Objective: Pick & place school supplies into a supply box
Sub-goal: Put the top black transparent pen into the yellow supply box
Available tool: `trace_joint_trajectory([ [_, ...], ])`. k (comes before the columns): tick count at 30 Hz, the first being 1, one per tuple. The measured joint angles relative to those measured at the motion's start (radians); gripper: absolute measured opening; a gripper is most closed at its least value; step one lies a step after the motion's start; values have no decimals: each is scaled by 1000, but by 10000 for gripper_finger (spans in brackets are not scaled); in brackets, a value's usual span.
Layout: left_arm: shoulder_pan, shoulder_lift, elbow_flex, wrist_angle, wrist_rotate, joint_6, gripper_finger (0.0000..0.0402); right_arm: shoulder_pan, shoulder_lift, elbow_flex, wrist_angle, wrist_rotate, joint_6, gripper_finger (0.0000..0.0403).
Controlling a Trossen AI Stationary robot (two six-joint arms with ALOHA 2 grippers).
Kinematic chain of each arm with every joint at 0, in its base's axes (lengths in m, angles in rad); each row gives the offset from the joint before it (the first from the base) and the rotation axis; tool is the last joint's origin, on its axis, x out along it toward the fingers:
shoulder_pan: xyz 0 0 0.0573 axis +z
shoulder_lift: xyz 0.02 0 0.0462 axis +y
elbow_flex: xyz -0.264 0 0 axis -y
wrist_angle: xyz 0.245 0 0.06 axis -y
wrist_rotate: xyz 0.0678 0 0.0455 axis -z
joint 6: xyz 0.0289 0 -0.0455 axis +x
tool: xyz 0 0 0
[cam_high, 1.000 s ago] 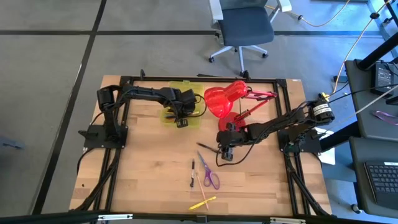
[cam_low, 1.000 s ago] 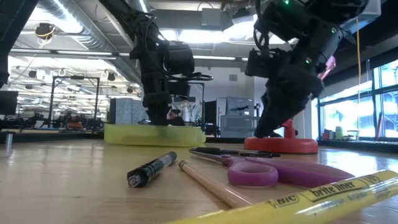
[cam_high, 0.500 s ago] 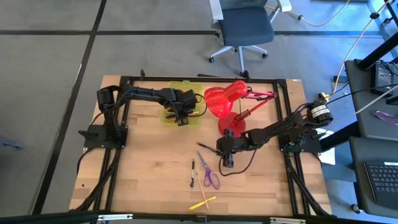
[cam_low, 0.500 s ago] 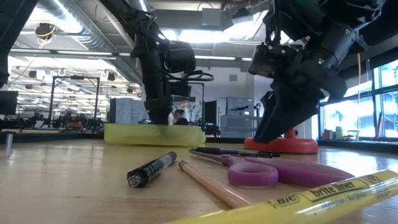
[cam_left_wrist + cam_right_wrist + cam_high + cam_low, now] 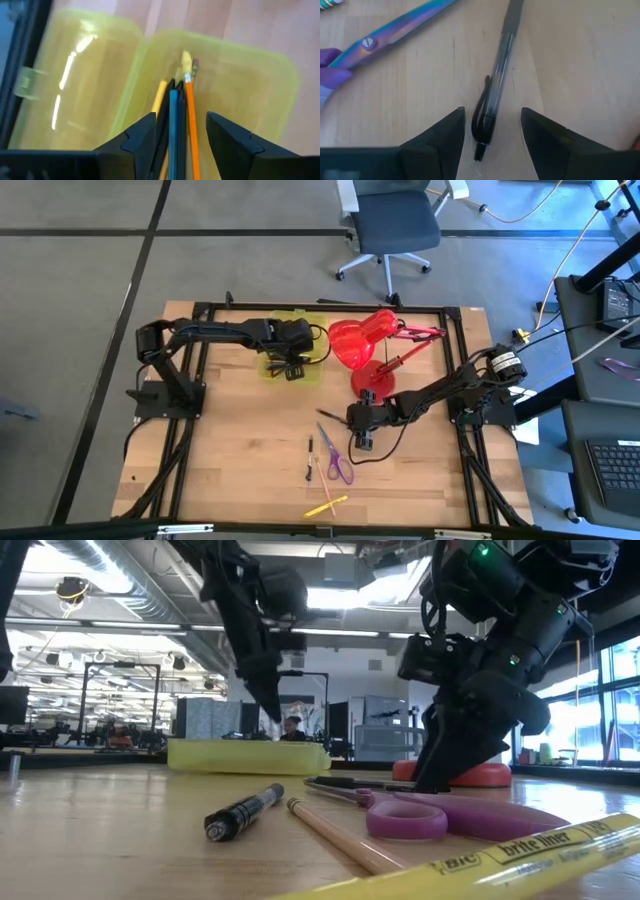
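my right pincer (image 5: 490, 132) hangs spread just above the slim black clip pen (image 5: 495, 85) on the wood table (image 5: 240, 450), one finger on each side, its long axis running mostly left to right. my left pincer (image 5: 180, 137), released, hovers over the translucent yellow-green plastic box (image 5: 235, 75), which already holds several pencils (image 5: 189, 115)

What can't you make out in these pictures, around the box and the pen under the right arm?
- Supply box, high view: its contents are hidden by the left pincer above it.
- Pencils, left wrist view: their lower ends are cut off by the picture's edge.
- Black pen, right wrist view: its far end runs off the edge.
- Scissors, right wrist view: the purple handles are cut off.
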Motion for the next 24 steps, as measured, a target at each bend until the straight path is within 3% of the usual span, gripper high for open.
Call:
trace_joint_trajectory([
  [19, -47, -128, -2, -3, 8, -75, 166, 0, 14, 3, -41, 4, -3, 83],
  [24, -57, -202, -93, 130, 38, -88, 162, 0, 14, 2, -46, 9, -1, 66],
])
